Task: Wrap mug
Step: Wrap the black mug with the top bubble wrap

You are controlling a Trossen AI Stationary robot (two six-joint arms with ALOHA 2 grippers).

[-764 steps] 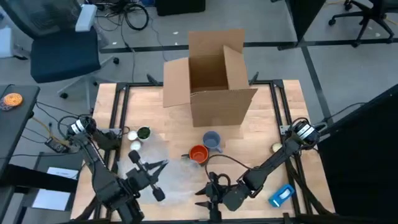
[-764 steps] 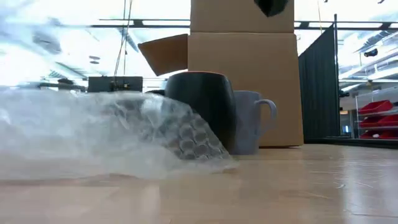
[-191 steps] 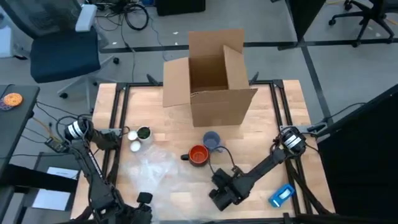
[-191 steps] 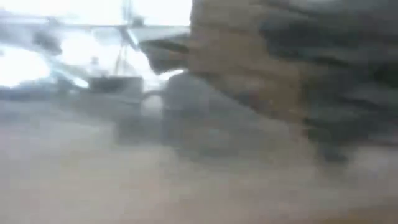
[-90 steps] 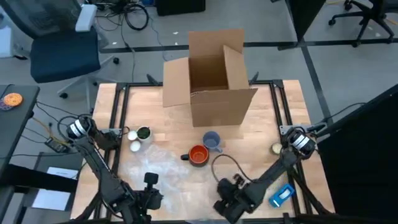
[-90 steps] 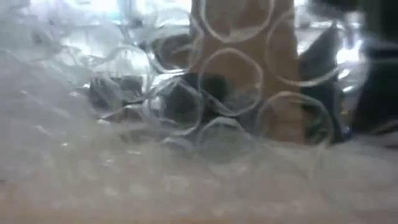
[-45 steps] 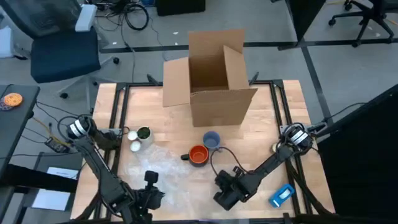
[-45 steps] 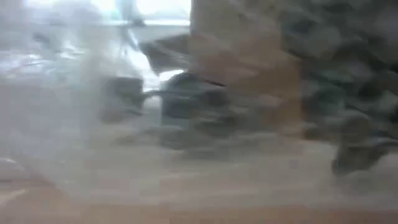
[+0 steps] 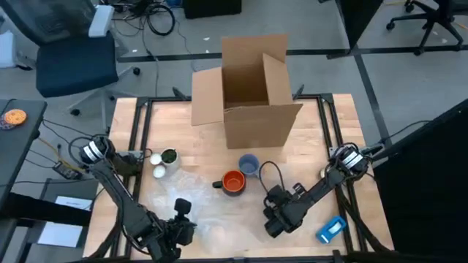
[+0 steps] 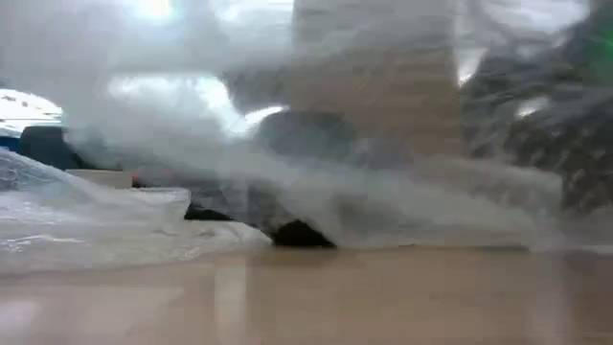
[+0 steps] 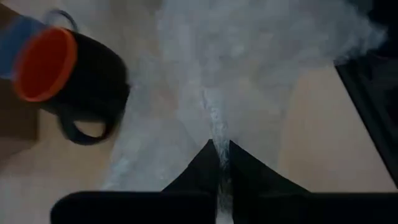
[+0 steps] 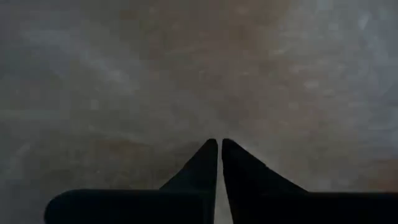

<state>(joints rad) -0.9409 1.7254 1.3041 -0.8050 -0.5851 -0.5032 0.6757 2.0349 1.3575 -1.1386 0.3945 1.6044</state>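
Wooden table [image 9: 322, 146], light planks, black frame rails along both sides.

On it:
- open cardboard box [image 9: 252, 95] at the far edge, middle, flaps up.
- black mug [image 9: 232, 183] with orange inside, centre, upright, handle toward the left side.
- blue mug [image 9: 248, 164] touching it on the box side.
- bubble wrap [image 9: 186, 197], clear sheet, spread over the left-front area, reaching up beside the black mug.
- three small round items [image 9: 161, 162], two white, one dark green, near the left rail.
- small blue item [image 9: 330, 229], front right corner.
- small pale round thing [image 9: 325, 174] by the right rail.

Dark jointed arms; looping black cables
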